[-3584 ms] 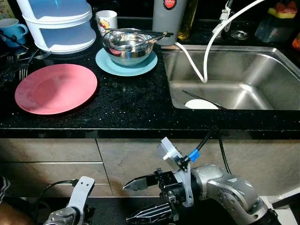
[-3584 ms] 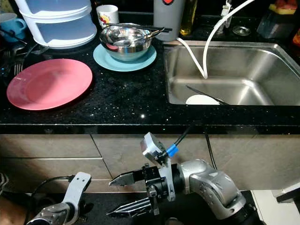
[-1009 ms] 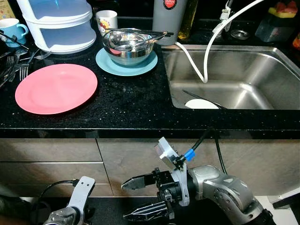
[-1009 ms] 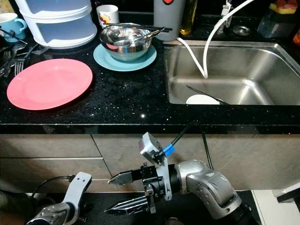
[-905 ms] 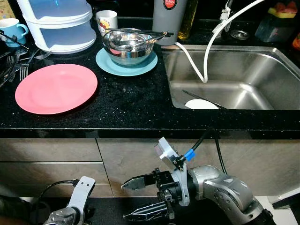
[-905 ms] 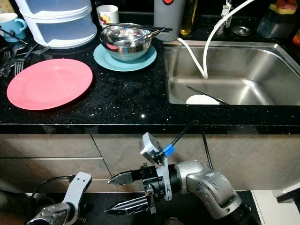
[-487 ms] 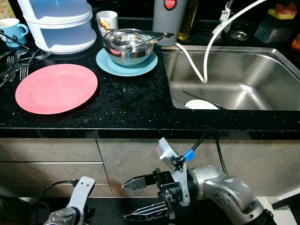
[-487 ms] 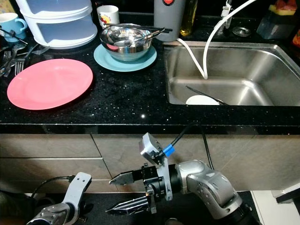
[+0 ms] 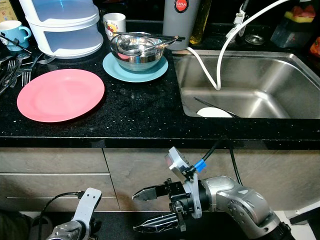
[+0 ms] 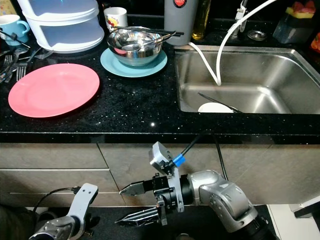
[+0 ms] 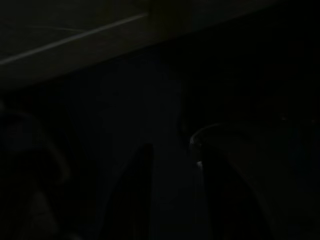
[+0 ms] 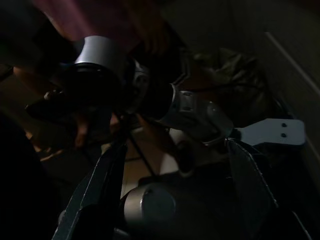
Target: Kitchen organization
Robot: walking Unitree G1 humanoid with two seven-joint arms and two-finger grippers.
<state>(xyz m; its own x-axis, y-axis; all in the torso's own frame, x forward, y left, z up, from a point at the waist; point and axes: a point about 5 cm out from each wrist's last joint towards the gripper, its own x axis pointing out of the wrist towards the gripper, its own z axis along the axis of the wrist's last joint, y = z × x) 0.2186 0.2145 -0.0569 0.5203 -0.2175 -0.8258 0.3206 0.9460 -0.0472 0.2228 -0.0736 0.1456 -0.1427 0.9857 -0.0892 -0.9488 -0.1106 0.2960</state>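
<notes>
Two grippers: both sit low, in front of the cabinet below the counter edge, holding nothing.
Right gripper (image 9: 155, 209): fingers spread apart and empty, pointing toward the robot's left, level with the cabinet front.
Left gripper (image 11: 170, 195): hangs idle in shadow; its fingers stand apart and empty.
Pink plate (image 9: 60, 94): lies flat on the black countertop (image 9: 135, 107), well above and beyond the right gripper's fingertips, toward the robot's left.
Steel bowl (image 9: 138, 50): upright on a blue plate (image 9: 135, 68), farther back than the pink plate, above the fingers.
Utensils across bowl (image 9: 145, 35): long axis runs left to right over the rim, ends toward the sink.
Forks (image 9: 15, 70): at the counter's left edge, beside the pink plate.
Sink (image 9: 245, 85): beyond the fingers and to the robot's right; a white dish (image 9: 214, 112) rests at its near wall with a thin utensil across it.
Progress: seems barely begun; dishes are scattered and no gripper is near any of them.
Left to do: likely raising an arm to counter height and gathering the dishes.
</notes>
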